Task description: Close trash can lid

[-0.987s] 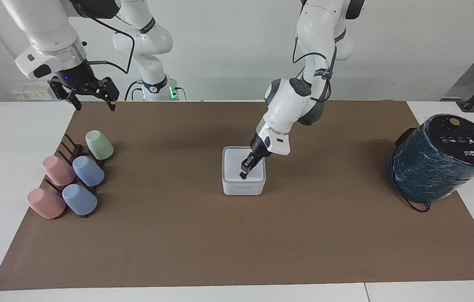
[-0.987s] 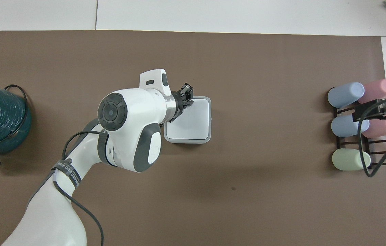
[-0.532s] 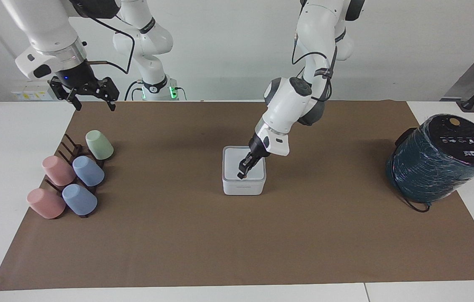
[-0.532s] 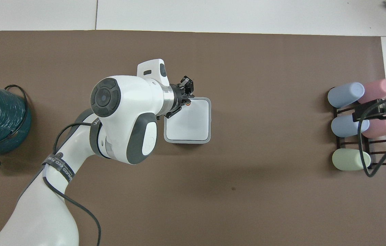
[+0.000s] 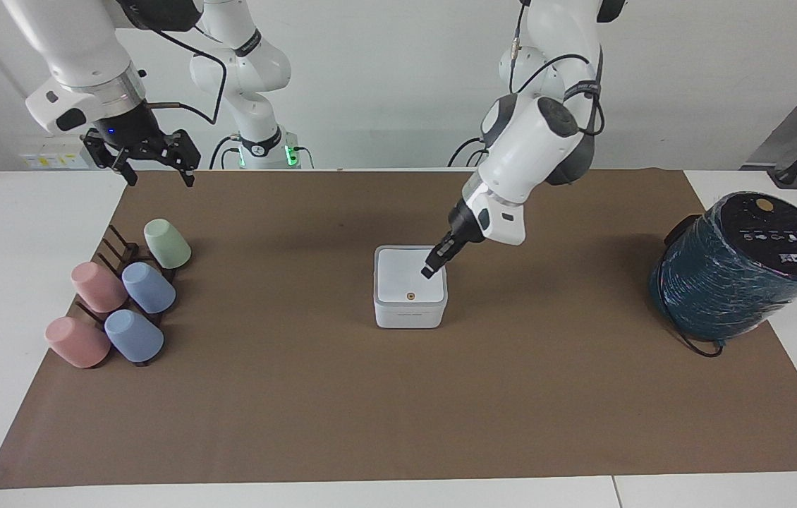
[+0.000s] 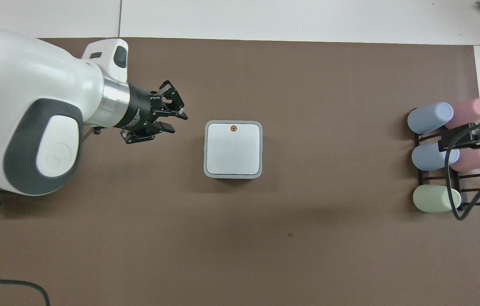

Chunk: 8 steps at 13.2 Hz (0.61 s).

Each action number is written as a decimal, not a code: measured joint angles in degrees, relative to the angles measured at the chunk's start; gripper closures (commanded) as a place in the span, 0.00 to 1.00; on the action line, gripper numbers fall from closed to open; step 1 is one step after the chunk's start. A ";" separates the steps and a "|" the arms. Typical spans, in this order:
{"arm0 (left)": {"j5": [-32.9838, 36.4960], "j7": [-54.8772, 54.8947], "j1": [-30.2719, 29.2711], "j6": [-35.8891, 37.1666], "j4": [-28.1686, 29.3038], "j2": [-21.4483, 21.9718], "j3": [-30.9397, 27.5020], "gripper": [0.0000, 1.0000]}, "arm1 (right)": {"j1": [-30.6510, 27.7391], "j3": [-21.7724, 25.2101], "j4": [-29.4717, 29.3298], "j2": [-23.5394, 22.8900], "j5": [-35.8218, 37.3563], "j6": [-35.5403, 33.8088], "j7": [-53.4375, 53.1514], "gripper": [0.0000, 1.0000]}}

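Lid (image 5: 409,276) lay flat on trash can (image 5: 410,310) at mat centre, orange dot up. Left gripper (image 6: 172,121) hung raised, clear of can, jaws narrowly parted, empty. Right gripper (image 5: 155,161) waited open over mat corner near the cup rack (image 5: 116,282). Good practice: retreat upward, avoid snagging lid edge.

Left gripper (image 5: 431,269) raised, angled downward, fingers apart. Right gripper (image 5: 156,164) raised, fingers apart, arm waiting.

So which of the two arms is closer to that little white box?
Left. The left gripper hangs raised, off to the side of the trash can; the right gripper waits above the mat's corner near the cup rack.
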<state>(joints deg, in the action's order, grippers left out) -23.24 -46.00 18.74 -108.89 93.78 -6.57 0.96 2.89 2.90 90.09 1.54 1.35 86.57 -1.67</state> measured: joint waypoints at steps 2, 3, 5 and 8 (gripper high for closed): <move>5.19 10.43 -3.35 6.40 -0.12 3.70 -0.13 0.57 | 0.00 0.00 0.00 0.00 0.00 0.00 0.00 0.00; 7.59 14.74 -4.46 8.97 -0.15 5.41 -0.21 0.55 | 0.00 0.00 0.00 0.00 0.00 0.00 0.00 0.00; 11.41 21.62 -6.26 13.65 -0.16 8.32 -0.33 0.52 | 0.00 0.00 0.00 0.00 0.00 0.00 0.00 0.00; 17.24 32.15 -7.33 17.61 -0.16 10.98 -0.40 0.46 | 0.00 0.00 0.00 0.00 0.00 0.00 0.00 0.00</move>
<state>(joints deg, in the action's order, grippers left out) -6.00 -13.85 11.40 -91.28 93.62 4.41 0.56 2.89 2.90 90.09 1.54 1.35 86.57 -1.67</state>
